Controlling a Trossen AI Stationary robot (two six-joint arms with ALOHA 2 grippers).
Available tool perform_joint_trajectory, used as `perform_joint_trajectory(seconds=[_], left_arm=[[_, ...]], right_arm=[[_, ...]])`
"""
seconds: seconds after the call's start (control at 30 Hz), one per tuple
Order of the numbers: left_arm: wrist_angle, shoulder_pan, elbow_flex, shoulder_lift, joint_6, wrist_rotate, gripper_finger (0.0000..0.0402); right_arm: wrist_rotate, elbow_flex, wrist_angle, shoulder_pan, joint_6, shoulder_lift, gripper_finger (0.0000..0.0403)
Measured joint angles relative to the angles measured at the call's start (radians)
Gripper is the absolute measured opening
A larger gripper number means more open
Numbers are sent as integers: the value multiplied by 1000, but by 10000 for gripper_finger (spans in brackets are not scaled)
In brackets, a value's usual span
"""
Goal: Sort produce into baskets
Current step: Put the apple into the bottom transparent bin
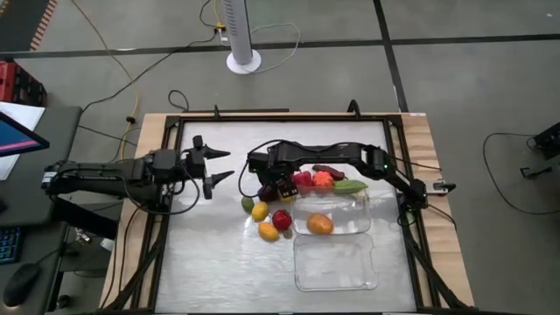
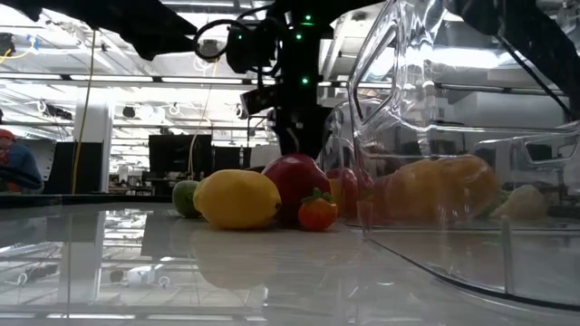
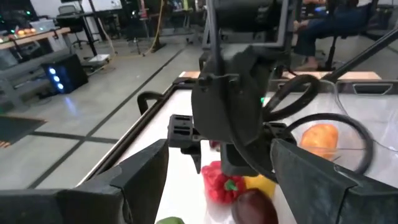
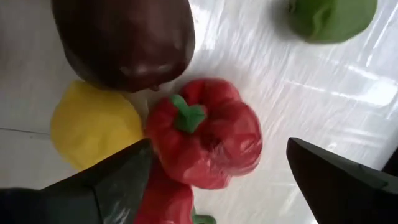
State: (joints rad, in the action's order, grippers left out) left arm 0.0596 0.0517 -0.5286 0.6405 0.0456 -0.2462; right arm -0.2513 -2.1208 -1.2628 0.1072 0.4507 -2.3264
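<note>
Loose produce lies on the white table left of the trays: a red bell pepper (image 4: 202, 134), a dark maroon piece (image 4: 124, 40), a yellow piece (image 4: 93, 124) and a green one (image 4: 333, 18). A lemon (image 1: 260, 211), a red fruit (image 1: 281, 219) and an orange piece (image 1: 269, 231) lie nearer. One clear tray (image 1: 359, 214) holds an orange fruit (image 1: 320, 225). The second tray (image 1: 337, 267) lies nearer. My right gripper (image 4: 211, 180) points down over the red pepper, open, a finger on either side, apart from it. My left gripper (image 1: 223, 165) is open and empty, left of the pile.
More produce, red (image 1: 302, 179), orange (image 1: 322, 178), maroon (image 1: 328, 169) and green (image 1: 350, 185), lies by the far edge of the first tray, under my right arm. A black frame (image 1: 175, 131) borders the table. There is bare table on the near left.
</note>
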Motion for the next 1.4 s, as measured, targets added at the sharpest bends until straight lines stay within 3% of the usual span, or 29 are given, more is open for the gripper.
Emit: perform_joint_trajectory(seconds=[0.2, 0.63, 0.73, 1.0, 1.4], left_arm=[[18, 0, 0, -53, -4, 0, 269], [39, 0, -1, -41, -22, 26, 269], [37, 0, -1, -41, -13, 26, 269], [37, 0, -1, -41, -12, 26, 269], [39, 0, -1, -41, -13, 26, 269]], right_arm=[[30, 1, -26, 13, 3, -2, 393], [91, 14, 64, 16, 84, -2, 393], [33, -20, 68, 2, 80, -6, 393], [23, -146, -10, -24, 49, -3, 393], [275, -64, 153, -75, 18, -3, 391]])
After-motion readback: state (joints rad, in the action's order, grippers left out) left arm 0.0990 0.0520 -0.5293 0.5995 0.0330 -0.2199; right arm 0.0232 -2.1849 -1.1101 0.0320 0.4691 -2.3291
